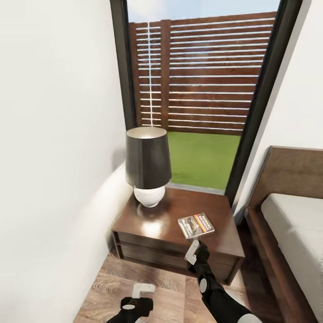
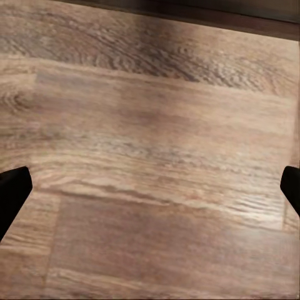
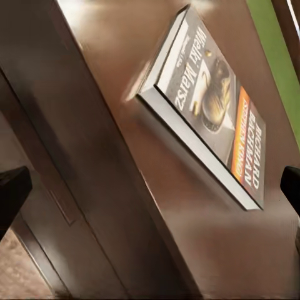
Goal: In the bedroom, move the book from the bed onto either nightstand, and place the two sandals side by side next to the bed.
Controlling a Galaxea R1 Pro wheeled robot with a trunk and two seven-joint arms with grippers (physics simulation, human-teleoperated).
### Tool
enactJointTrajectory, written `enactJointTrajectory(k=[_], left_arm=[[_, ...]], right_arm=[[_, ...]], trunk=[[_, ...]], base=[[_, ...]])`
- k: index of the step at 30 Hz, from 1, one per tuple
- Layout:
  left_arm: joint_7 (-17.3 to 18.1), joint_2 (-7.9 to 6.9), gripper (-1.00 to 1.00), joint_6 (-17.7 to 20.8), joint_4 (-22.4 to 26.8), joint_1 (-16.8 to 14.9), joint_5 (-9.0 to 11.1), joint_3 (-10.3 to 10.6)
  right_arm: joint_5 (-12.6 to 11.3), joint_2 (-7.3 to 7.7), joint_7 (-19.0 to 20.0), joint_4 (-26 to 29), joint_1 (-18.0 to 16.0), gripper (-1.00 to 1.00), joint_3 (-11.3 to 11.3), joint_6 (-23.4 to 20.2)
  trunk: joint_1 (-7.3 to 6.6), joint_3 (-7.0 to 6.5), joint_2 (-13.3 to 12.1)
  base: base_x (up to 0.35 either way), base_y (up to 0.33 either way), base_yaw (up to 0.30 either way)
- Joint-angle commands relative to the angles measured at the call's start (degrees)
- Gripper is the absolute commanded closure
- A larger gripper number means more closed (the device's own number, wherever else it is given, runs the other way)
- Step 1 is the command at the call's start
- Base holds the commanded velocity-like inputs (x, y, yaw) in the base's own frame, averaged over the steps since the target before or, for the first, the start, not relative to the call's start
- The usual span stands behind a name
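The book [image 1: 196,225], dark-covered with an orange band, lies flat on the glossy top of the dark brown nightstand [image 1: 211,202], near its front edge. My right gripper [image 1: 194,251] hangs open just in front of the book, holding nothing. In the right wrist view the book [image 3: 212,106] rests on the nightstand top [image 3: 94,125] ahead of the spread fingertips [image 3: 12,187]. My left gripper [image 1: 142,290] is open, low over the wood floor [image 2: 150,125]. The bed [image 1: 291,215] stands at the right. The two sandals are out of view.
A black-shaded lamp [image 1: 148,163] with a white base stands on the nightstand's back left. A white wall [image 1: 54,179] closes the left side. A tall black-framed window [image 1: 202,89] rises behind the nightstand. A narrow floor gap separates nightstand and bed.
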State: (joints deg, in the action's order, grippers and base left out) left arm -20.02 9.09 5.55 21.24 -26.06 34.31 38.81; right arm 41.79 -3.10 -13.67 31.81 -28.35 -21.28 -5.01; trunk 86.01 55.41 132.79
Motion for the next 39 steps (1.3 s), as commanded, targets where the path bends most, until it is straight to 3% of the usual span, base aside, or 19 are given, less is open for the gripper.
enactJointTrajectory(k=[1,13,32,35,36,39], left_arm=[[-0.5,-0.04,-1.0,0.2,0.1,0.0,0.3,0.5],[-0.5,-0.1,-1.0,0.2,0.1,0.0,0.3,0.5],[-0.5,-0.11,-1.0,0.2,0.1,0.0,0.3,0.5],[-0.5,-0.12,-1.0,0.2,0.1,0.0,0.3,0.5],[-0.5,-0.28,-1.0,0.2,0.1,0.0,0.2,0.5],[-0.5,-0.52,-1.0,0.2,0.1,0.0,0.3,0.4]], right_arm=[[0.6,0.02,-0.3,0.0,0.0,-1.0,-0.2,-0.5],[0.6,0.02,-0.3,0.0,0.0,-1.0,-0.2,-0.5],[0.5,0.03,-0.4,0.1,0.0,-1.0,-0.3,-0.2],[-0.3,0.07,-0.6,0.5,0.0,-1.0,-0.1,0.0],[-2.6,0.27,-1.0,0.2,0.0,-1.0,0.2,0.6],[-6.6,0.16,-1.5,0.1,0.0,-1.0,0.2,0.2]], trunk=[[-0.04,0.05,0.0],[-0.04,0.05,0.0],[-0.04,0.05,0.0],[-0.04,0.05,0.0],[-0.04,0.05,0.0],[-0.7,-0.49,-1.2]], base=[[-0.31,0.086,0.0],[-0.288,0.076,0.0],[-0.021,0.004,0.0],[0.0,0.0,0.0],[0.0,0.0,0.0],[0.0,0.0,0.0]])
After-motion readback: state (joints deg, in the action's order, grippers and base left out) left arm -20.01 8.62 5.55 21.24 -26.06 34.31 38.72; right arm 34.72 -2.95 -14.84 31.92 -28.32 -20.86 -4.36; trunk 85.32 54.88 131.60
